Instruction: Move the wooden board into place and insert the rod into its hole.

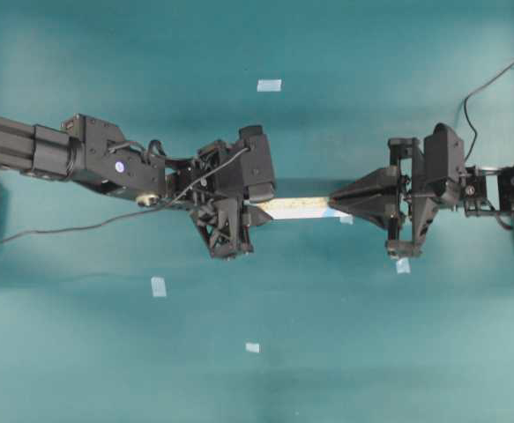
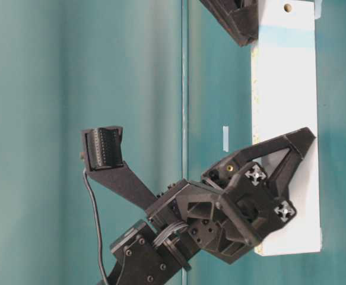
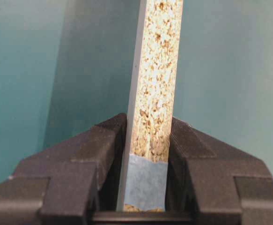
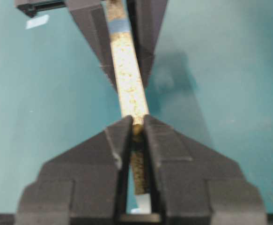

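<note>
While no writing or label can be read anywhere, the left gripper (image 1: 252, 214) is clamped on one end of the wooden board (image 1: 294, 208), held on edge above the teal table (image 1: 345, 352). The right gripper (image 1: 338, 202), fingers together, sits over the board's far end, near its hole (image 2: 287, 8).

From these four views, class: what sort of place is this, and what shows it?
Probably a robotics lab bench: two black arms' fingers meet at a wooden board over a plain teal tabletop marked with tape squares.

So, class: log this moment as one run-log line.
left gripper: shut on wooden board | right gripper: shut at board's other end | hole: empty | rod: between right fingertips
</note>
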Robot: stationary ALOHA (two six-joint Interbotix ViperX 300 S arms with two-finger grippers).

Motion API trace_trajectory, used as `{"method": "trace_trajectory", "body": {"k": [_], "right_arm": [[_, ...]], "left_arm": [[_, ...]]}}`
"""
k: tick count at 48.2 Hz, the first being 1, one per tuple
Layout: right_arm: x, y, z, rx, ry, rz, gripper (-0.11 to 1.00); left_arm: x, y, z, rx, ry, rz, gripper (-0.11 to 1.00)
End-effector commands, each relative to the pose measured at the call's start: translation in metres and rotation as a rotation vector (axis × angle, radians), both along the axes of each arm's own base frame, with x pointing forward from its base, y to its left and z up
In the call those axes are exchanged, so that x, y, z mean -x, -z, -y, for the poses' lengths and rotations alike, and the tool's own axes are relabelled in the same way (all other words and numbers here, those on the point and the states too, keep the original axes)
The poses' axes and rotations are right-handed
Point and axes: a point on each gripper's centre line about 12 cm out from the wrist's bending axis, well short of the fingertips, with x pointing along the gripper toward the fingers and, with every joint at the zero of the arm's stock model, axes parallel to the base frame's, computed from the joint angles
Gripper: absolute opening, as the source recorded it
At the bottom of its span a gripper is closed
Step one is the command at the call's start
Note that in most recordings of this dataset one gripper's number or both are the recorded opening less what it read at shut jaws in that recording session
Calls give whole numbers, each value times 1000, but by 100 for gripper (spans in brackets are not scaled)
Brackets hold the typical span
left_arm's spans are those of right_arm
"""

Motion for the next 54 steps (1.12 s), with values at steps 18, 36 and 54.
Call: {"method": "trace_trajectory", "body": {"k": [18, 36, 54], "right_arm": [[1, 15, -6, -3, -22, -153, 8], [-15, -20, -10, 13, -58, -91, 8], [1, -41, -9, 32, -57, -175, 47]], "left_arm": [[-6, -11, -2, 6, -13, 37, 24], [-5, -10, -2, 6, -13, 34, 24], [-4, -10, -2, 3, -9, 31, 42]]}}
